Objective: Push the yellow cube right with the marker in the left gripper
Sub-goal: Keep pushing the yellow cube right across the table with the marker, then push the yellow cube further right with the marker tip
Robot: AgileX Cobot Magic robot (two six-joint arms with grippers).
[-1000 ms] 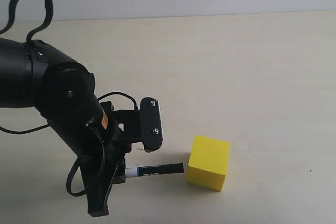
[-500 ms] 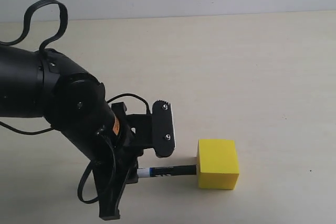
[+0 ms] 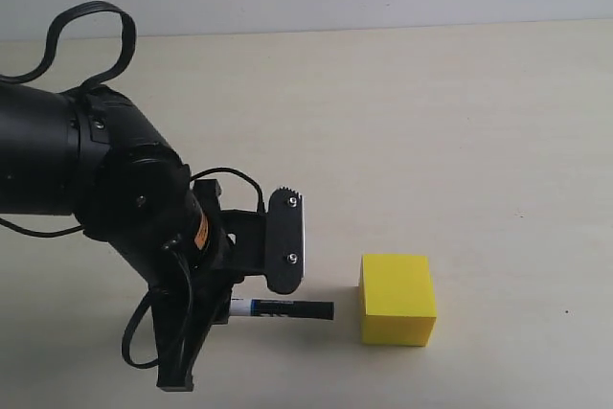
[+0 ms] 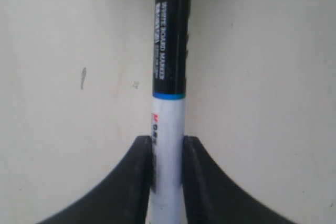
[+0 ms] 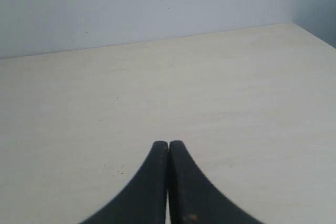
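- left gripper (image 3: 233, 308) is pinching the marker (image 3: 283, 310) by its white barrel, fingers tight on both sides
- left arm (image 3: 86, 179) comes in from the left edge of the exterior view and bends down low over the table (image 3: 431, 122)
- wrist is turned so a bracket with screws faces the camera, the fingers sit lower, at the marker's white end
- black cable (image 3: 91, 31) loops up above the arm
- marker lies about level, black cap end pointing right at the yellow cube (image 3: 397, 299); can't tell if it touches the table
- cap tip is near the cube's left face but apart, with a strip of table showing between them
- yellow cube sits flat on the table, right of the gripper, lower right of centre
- cube and gap show only in the exterior view
- left wrist view shows white print on the black cap, a blue ring where it meets the barrel, and red lettering by the fingers
- right gripper (image 5: 168, 148) shows only in the right wrist view, fingers pressed together over the table, pale wall (image 5: 131, 3) behind
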